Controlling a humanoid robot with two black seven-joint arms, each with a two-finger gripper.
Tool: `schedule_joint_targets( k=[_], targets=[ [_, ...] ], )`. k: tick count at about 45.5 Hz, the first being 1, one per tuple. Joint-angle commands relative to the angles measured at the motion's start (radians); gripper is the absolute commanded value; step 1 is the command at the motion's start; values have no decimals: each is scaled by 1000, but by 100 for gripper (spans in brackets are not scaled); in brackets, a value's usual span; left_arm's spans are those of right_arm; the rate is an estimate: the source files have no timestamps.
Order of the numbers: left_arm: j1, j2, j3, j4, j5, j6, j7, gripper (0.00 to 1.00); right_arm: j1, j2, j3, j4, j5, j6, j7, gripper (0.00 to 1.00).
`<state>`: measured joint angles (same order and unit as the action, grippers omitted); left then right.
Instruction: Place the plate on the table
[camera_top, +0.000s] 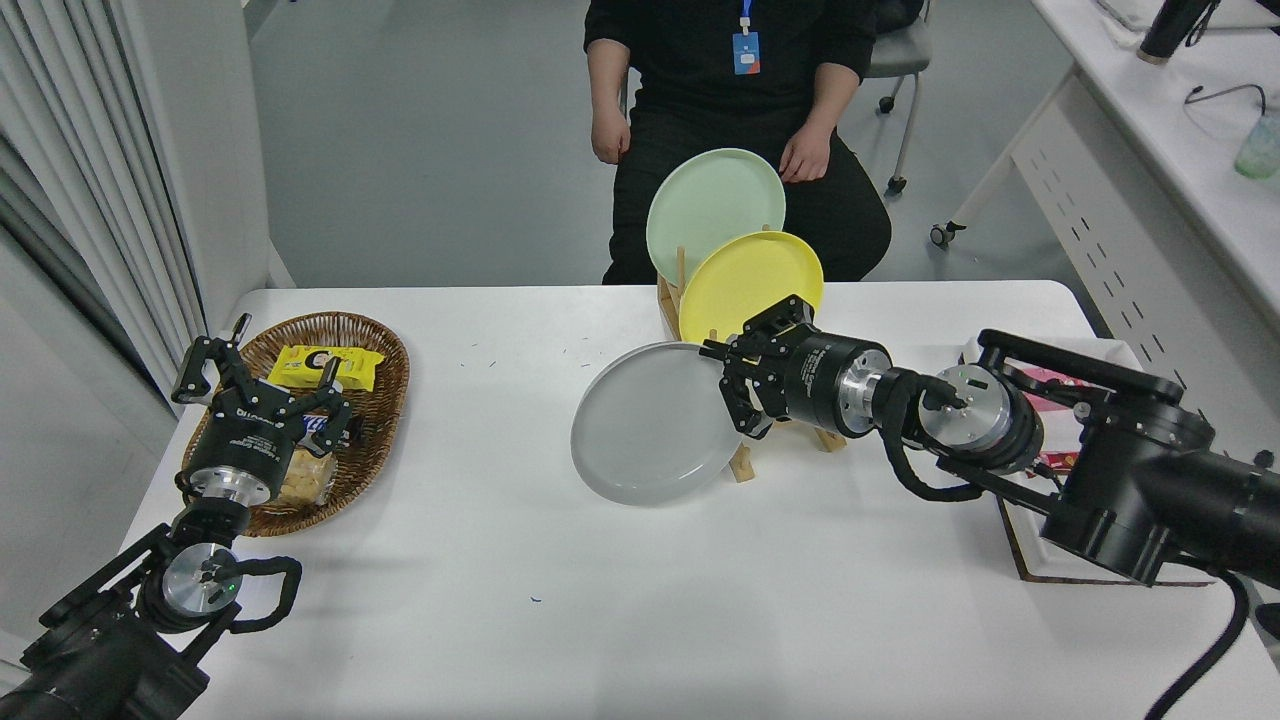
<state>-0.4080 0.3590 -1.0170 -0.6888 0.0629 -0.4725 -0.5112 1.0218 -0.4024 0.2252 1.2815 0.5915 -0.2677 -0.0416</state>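
The grey plate (650, 425) is pinched at its right rim by the right gripper (735, 390), fingers closed on the edge. The plate is held tilted, face toward the camera, left of the wooden rack (745, 455) and out of it. Its lower edge is low over the table (560, 590); contact with the surface cannot be told. The yellow plate (750, 285) and the green plate (712, 205) are seen upright in the rack behind. The right arm is stretched in from the right edge, over a white tray (1050, 560). The left gripper (262, 385) is parked at lower left with fingers spread, above a wicker basket (375, 345) of snack packets. A person in black (730, 90) is seated at the far side, hands on lap.
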Motion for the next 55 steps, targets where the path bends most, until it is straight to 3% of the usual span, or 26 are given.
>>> schedule_joint_targets(
  k=[1, 13, 19, 38, 55],
  targets=[
    [0, 0, 0, 0, 0, 0, 0, 98, -95, 17, 110, -7, -12, -4, 0, 0],
    [0, 0, 0, 0, 0, 0, 0, 98, -183, 27, 155, 1, 27, -16, 64, 0],
    [0, 0, 0, 0, 0, 0, 0, 98, -155, 54, 132, 2, 100, -22, 72, 0],
    [0, 0, 0, 0, 0, 0, 0, 98, -72, 73, 103, 16, 108, -162, 78, 0],
    [0, 0, 0, 0, 0, 0, 0, 98, -29, 73, 80, 45, 131, -189, 68, 0]
  ],
)
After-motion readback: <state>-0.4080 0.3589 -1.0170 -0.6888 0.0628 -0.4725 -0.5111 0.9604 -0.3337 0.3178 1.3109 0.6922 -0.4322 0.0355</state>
